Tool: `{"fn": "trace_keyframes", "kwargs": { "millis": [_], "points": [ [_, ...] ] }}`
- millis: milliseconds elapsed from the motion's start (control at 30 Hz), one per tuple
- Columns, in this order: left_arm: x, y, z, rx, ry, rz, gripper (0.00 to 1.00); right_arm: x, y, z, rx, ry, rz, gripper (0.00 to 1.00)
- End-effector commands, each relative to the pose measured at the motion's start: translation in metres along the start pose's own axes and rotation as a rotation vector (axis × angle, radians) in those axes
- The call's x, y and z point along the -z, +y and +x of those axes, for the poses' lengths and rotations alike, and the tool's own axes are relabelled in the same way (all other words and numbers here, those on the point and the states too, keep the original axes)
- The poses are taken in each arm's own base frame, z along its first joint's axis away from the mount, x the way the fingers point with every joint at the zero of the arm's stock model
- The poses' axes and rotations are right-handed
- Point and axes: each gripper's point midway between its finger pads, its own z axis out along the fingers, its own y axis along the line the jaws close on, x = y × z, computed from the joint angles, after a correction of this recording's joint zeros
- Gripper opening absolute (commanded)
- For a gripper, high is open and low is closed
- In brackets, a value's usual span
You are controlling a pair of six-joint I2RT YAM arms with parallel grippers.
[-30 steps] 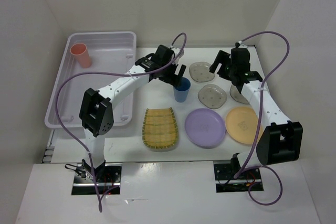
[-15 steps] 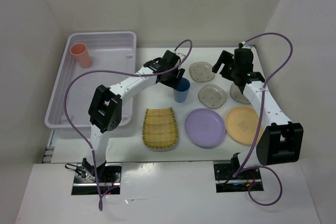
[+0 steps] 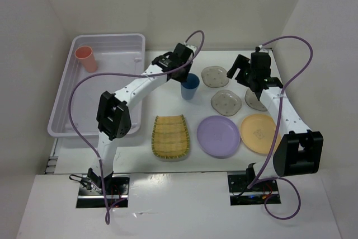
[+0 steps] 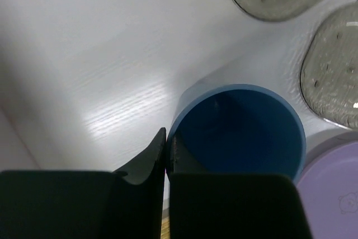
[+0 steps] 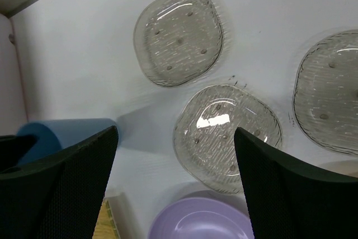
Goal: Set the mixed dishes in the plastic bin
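Note:
The blue cup (image 3: 189, 87) stands upright mid-table, and my left gripper (image 3: 187, 76) is shut on its near rim. In the left wrist view one finger is inside the blue cup (image 4: 240, 127) and the other outside, at my left gripper (image 4: 166, 149). My right gripper (image 3: 246, 79) hangs open above the grey plates (image 3: 226, 102), holding nothing. Between the fingers of my right gripper (image 5: 174, 132) lies one grey plate (image 5: 226, 135). The pink cup (image 3: 86, 59) stands in the plastic bin (image 3: 106, 93) at the left.
Another grey plate (image 3: 214, 76) lies further back, and a third (image 3: 255, 102) is partly under my right arm. The yellow ribbed tray (image 3: 170, 136), lilac plate (image 3: 218, 136) and orange plate (image 3: 258, 133) sit in a row at the front. White walls enclose the table.
My left gripper has closed onto the blue cup's rim, and the cup has shifted a little toward the back. The right arm has barely moved.

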Motion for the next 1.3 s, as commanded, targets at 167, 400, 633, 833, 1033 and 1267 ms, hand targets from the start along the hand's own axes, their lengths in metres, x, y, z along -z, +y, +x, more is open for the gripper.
{"fn": "trace_keyframes", "kwargs": {
  "millis": [167, 400, 633, 833, 1033, 1267],
  "points": [
    [0.143, 0.190, -0.131, 0.237, -0.393, -0.365, 0.00, 0.002, 0.019, -0.020, -0.001, -0.064, -0.094, 0.89],
    [0.190, 0.355, -0.125, 0.442, -0.460, -0.542, 0.00, -0.011, 0.027, -0.008, 0.002, -0.026, -0.116, 0.89],
    [0.233, 0.465, -0.086, 0.605, -0.512, -0.639, 0.00, -0.027, 0.034, 0.007, 0.017, 0.000, -0.079, 0.89],
    [0.214, 0.501, -0.061, 0.643, -0.471, -0.641, 0.00, -0.034, 0.039, 0.002, 0.012, -0.013, -0.071, 0.89],
    [0.193, 0.520, -0.047, 0.669, -0.449, -0.650, 0.00, -0.041, 0.039, -0.005, 0.012, -0.016, -0.051, 0.89],
    [0.176, 0.525, -0.035, 0.682, -0.408, -0.656, 0.00, -0.048, 0.039, -0.006, 0.003, -0.011, -0.036, 0.89]
  ]
}}
